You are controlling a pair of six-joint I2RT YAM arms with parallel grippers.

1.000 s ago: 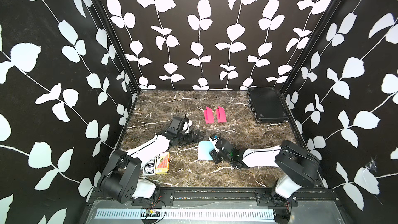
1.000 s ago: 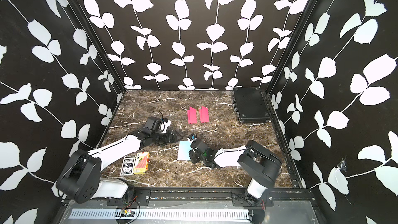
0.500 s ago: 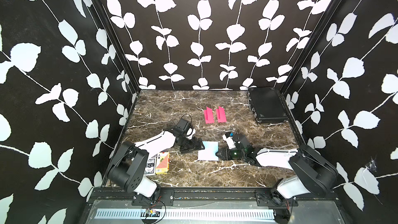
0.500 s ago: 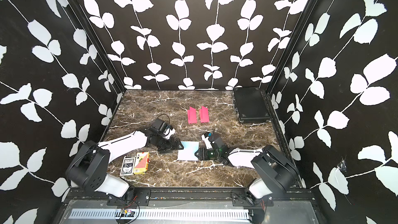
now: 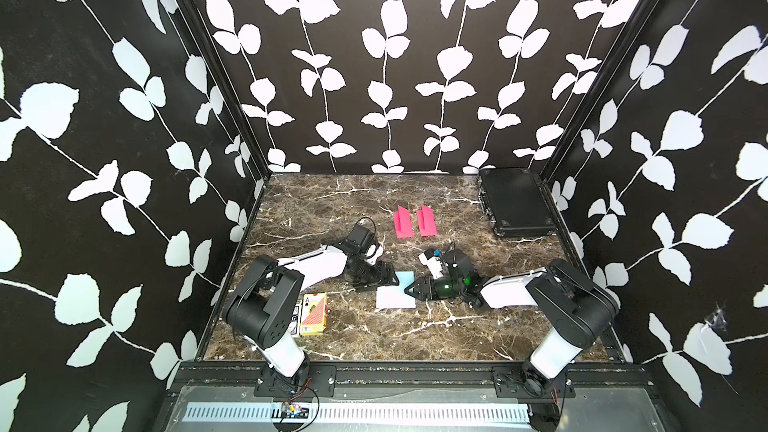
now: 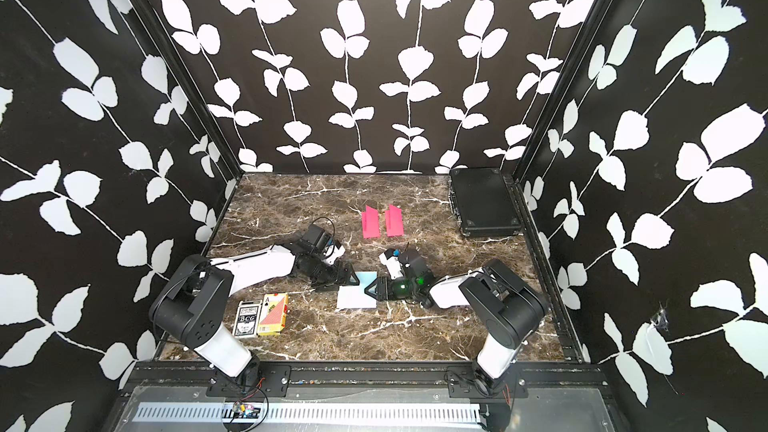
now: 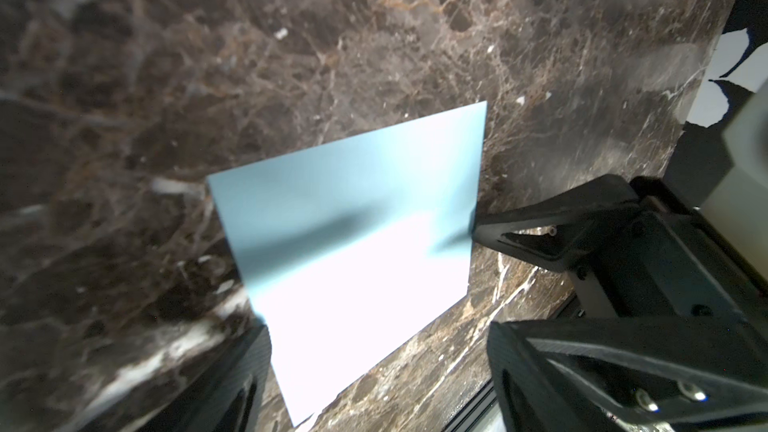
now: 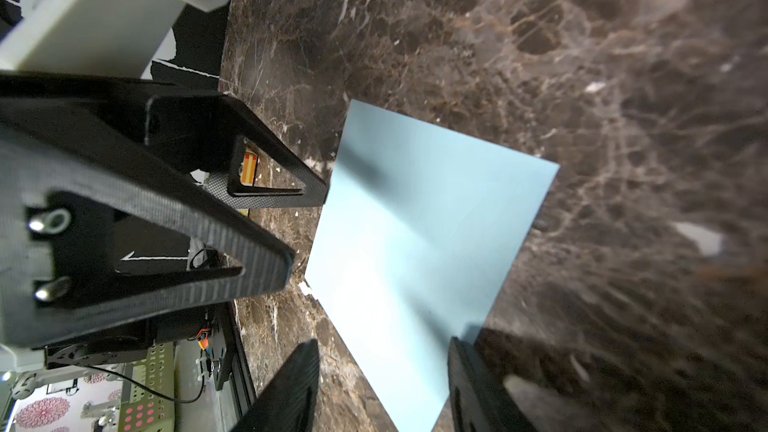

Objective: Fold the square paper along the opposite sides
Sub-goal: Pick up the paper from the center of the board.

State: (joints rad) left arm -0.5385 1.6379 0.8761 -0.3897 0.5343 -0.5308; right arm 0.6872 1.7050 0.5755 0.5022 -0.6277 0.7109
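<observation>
Right fingers [image 7: 540,211] now beside paper [image 5: 395,297] (left fingers [image 8: 278,155] opposite)

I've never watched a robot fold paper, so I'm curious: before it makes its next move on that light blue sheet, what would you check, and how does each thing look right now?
1. Blue paper lying flat on the table: ok.
2. Left gripper open at one side of the sheet: ok.
3. Right gripper open at the opposite side: ok.
4. Sheet gripped by either one: not ok, neither is closed on it.
5. Pink folded papers and card boxes well apart from the sheet: ok.
6. An edge lifted enough to pinch: not ok.
</observation>
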